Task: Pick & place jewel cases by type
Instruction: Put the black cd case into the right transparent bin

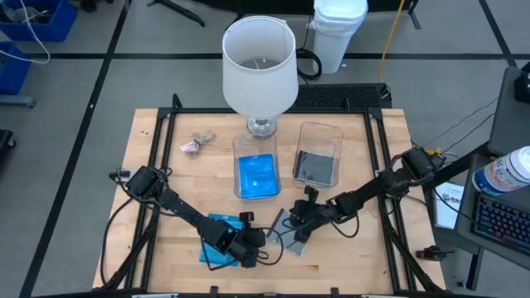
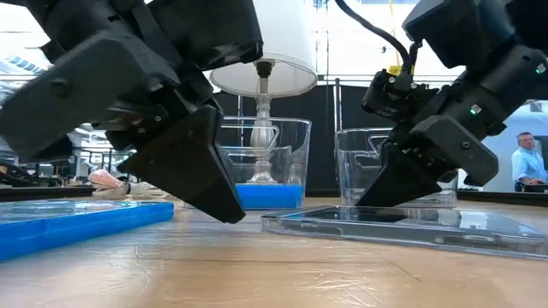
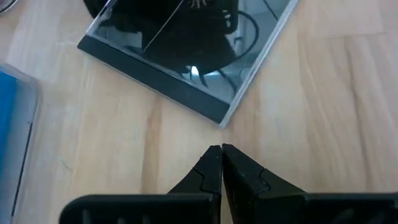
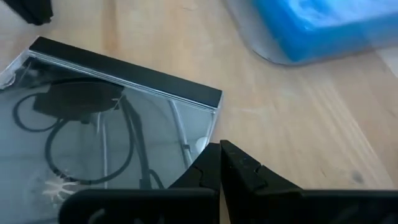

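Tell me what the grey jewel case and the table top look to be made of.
The grey jewel case looks like glossy, see-through smoky plastic with an opaque dark spine: it mirrors the cables above it. The table top looks like pale wood, probably sealed: grain and plank seams show.

Both arms reach in low toward the near middle of the desk point(image 1: 149, 174). The left arm runs from the left side toward the near centre, its left gripper point(image 3: 221, 152) pointing down with the fingers point(image 3: 205, 169) pressed together, tips just above the wood. The right arm slants in from the right edge; its right gripper point(image 4: 219, 148) also has its fingers point(image 4: 239, 165) closed tip to tip, low over the desk
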Robot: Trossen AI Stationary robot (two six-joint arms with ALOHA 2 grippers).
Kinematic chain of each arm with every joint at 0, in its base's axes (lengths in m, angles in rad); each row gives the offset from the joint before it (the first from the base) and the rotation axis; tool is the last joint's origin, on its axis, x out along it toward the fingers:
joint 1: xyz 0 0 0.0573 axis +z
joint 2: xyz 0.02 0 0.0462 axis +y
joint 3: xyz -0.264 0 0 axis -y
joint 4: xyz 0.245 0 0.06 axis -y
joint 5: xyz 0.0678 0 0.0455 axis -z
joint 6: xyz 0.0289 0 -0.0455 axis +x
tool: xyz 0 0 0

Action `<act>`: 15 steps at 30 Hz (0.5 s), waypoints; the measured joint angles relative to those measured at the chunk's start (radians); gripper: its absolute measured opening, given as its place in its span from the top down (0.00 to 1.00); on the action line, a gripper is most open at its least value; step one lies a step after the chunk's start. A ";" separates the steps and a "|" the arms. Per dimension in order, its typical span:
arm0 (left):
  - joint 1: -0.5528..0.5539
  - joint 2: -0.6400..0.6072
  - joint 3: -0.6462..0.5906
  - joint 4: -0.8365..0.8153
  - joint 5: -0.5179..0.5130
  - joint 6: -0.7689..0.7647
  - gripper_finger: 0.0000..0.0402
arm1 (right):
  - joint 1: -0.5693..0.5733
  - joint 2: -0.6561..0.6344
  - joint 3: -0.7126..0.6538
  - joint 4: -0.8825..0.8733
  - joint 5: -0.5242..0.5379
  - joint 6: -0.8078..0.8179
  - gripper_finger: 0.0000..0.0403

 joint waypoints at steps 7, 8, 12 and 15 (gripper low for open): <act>-0.006 0.000 0.000 -0.001 0.001 0.017 0.95 | -0.001 0.001 0.000 0.033 -0.109 -0.024 1.00; -0.006 0.000 0.000 -0.001 0.004 0.020 0.95 | 0.003 0.001 0.000 0.033 -0.110 -0.023 1.00; -0.007 0.000 0.000 0.003 0.008 0.047 0.95 | 0.014 0.001 0.000 0.045 -0.147 -0.023 1.00; -0.007 0.000 0.000 0.008 0.035 0.084 0.95 | 0.025 0.002 0.000 0.062 -0.169 -0.030 1.00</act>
